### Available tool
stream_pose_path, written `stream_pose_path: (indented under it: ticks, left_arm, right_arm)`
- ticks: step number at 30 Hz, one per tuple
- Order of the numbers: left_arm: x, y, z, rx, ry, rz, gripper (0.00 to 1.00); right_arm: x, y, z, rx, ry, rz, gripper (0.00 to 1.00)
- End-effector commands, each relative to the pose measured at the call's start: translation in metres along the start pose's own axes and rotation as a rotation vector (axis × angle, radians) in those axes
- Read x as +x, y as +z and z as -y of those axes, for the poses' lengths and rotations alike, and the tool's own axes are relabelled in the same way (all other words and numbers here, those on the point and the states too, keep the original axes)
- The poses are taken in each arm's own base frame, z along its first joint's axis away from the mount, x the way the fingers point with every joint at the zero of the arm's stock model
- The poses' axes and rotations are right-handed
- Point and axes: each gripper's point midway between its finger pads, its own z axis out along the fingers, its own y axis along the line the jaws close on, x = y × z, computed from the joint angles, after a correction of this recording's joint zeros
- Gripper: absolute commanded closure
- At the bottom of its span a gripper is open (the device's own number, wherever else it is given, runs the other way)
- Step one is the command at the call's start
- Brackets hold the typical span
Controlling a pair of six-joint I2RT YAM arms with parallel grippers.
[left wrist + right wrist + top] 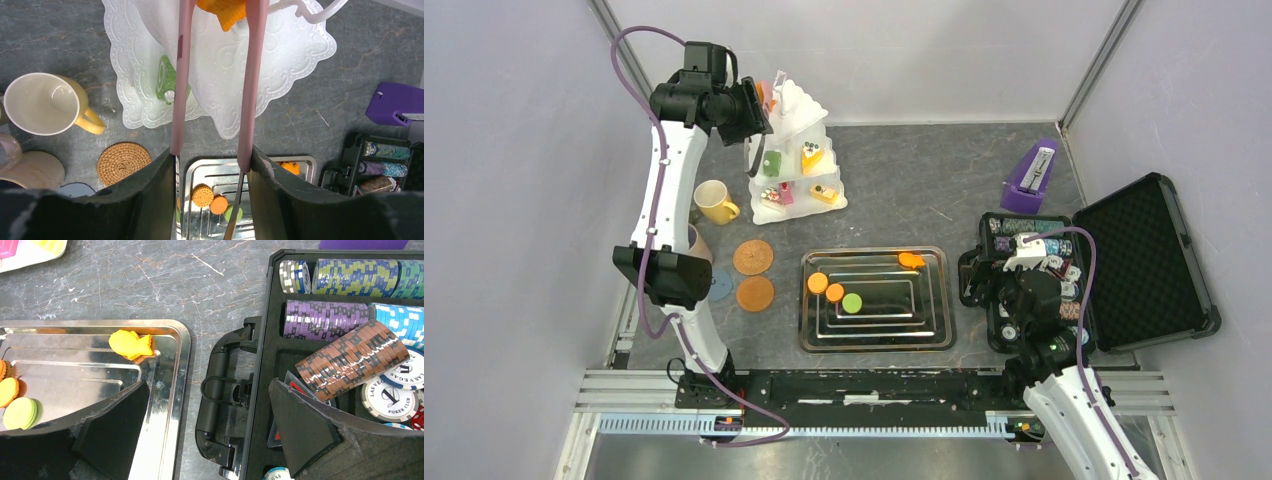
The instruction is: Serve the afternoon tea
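Observation:
The white three-tier stand (799, 150) stands at the back left with several toy cakes on its tiers. My left gripper (212, 155) is half open, holding pink-tipped tongs (247, 90), high above the stand (290, 55). The tong tips hold an orange biscuit (225, 10) over the top tier. Two orange biscuits (818, 283) and a green one (852, 303) lie in the steel tray (876, 340), with an orange fish-shaped piece (130, 344) at its far right. The yellow mug (714, 203) stands left of the stand. The beige-lilac mug (7, 150) is partly hidden. The small green mug is out of view. My right gripper (207, 390) is open and empty.
The open black case (1144, 260) of poker chips (345, 357) lies at the right, its handle under my right gripper. The purple metronome (1030, 180) stands behind it. Two woven coasters (753, 257) and a blue one (720, 284) lie left of the tray.

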Motion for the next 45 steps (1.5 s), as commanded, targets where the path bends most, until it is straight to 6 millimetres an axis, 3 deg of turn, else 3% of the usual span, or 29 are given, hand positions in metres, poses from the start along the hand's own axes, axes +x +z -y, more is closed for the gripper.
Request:
stream_pose_path:
  ticks: [1, 9, 13, 16, 19, 21, 23, 25, 32, 35, 37, 45]
  left_arm:
    - [-0.023, -0.013, 0.004, 0.015, 0.068, 0.095, 0.42]
    - [-0.034, -0.033, -0.002, -0.029, 0.086, 0.152, 0.41]
    - [-0.055, -0.080, -0.019, -0.138, 0.055, 0.312, 0.45]
    - [-0.062, -0.125, -0.014, -0.101, 0.049, 0.450, 0.45]
    - [-0.044, -0.149, 0.009, 0.045, 0.124, 0.472, 0.45]
    - [-0.011, -0.149, 0.038, 0.164, 0.256, 0.421, 0.44]
    - [0.036, -0.144, 0.069, 0.257, 0.444, 0.360, 0.42]
    - [0.087, -0.131, 0.085, 0.316, 0.605, 0.271, 0.41]
    - [0.250, -0.063, 0.111, 0.454, 0.933, -0.045, 0.42]
    - [0.288, -0.033, 0.107, 0.403, 1.094, -0.129, 0.44]
    - [0.301, -0.017, 0.107, 0.391, 1.186, -0.170, 0.43]
    - [0.317, 0.045, 0.119, 0.287, 1.428, -0.232, 0.41]
  right_arm:
    - [-0.008, 0.000, 0.001, 0.009, 0.004, 0.025, 0.02]
    - [-0.008, 0.000, 0.000, 0.008, 0.007, 0.025, 0.02]
    - [-0.009, -0.001, 0.000, 0.007, 0.007, 0.026, 0.02]
    - [-0.009, -0.001, 0.001, 0.009, 0.007, 0.026, 0.02]
    - [-0.009, 0.000, 0.001, 0.009, 0.007, 0.024, 0.02]
    - [-0.009, 0.000, 0.001, 0.010, 0.007, 0.026, 0.02]
    - [-0.011, 0.000, 0.000, 0.009, 0.007, 0.031, 0.02]
    - [-0.012, 0.001, 0.001, 0.011, 0.006, 0.036, 0.02]
    - [-0.012, 0.000, 0.002, 0.020, 0.007, 0.035, 0.02]
    - [-0.012, -0.001, 0.003, 0.026, 0.012, 0.036, 0.02]
    - [-0.012, -0.002, 0.003, 0.026, 0.014, 0.038, 0.02]
    - [-0.012, -0.003, 0.004, 0.031, 0.019, 0.046, 0.02]
